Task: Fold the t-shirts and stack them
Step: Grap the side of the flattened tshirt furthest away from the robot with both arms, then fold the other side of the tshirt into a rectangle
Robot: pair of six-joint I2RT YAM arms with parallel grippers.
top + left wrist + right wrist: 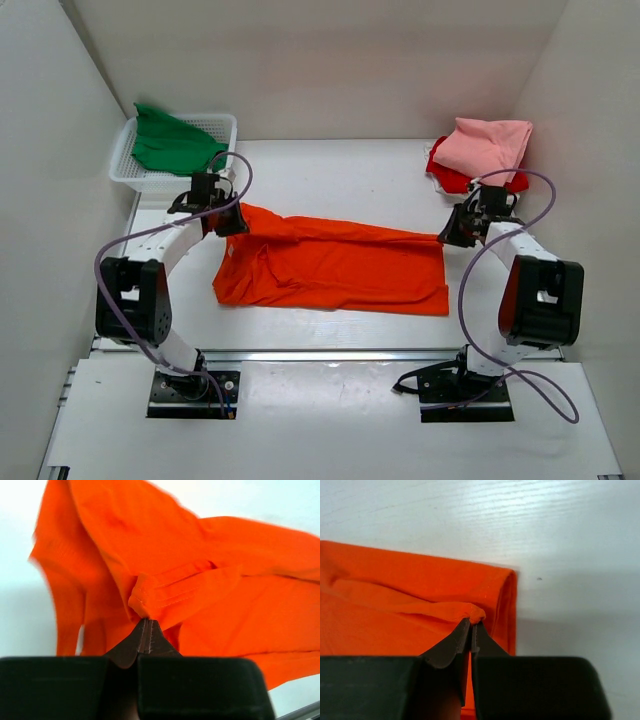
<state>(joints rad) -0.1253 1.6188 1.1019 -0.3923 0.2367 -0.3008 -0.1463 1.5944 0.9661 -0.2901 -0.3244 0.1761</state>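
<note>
The surface (340, 175) carries the orange shirt (340, 270) across its middle, stretched left to right and already doubled over along part of its length. I have it pinched at both far corners.

My worry is how little cloth I hold. Each pinch takes only a thin ridge of fabric, so a quick or uneven pull could slip one corner free and drop the fold. If my two arms do not travel together, the shirt will skew or bunch in the middle. On the left, loose layers hang below the pinch, and I judge they could drag and crumple under the fold.

The only container is the white basket (125, 178) in the far left corner. The green shirt (170, 145) lies crumpled in it, riding up over the rim. At far right nothing is boxed: the pink shirt (490, 145) lies on top of the red shirt (447, 178), with something white beneath them.

The left tool (148, 622) is clenched on a hemmed fold of the orange shirt. The right tool (471, 622) is clenched on a small ridge just inside the shirt's right edge.
</note>
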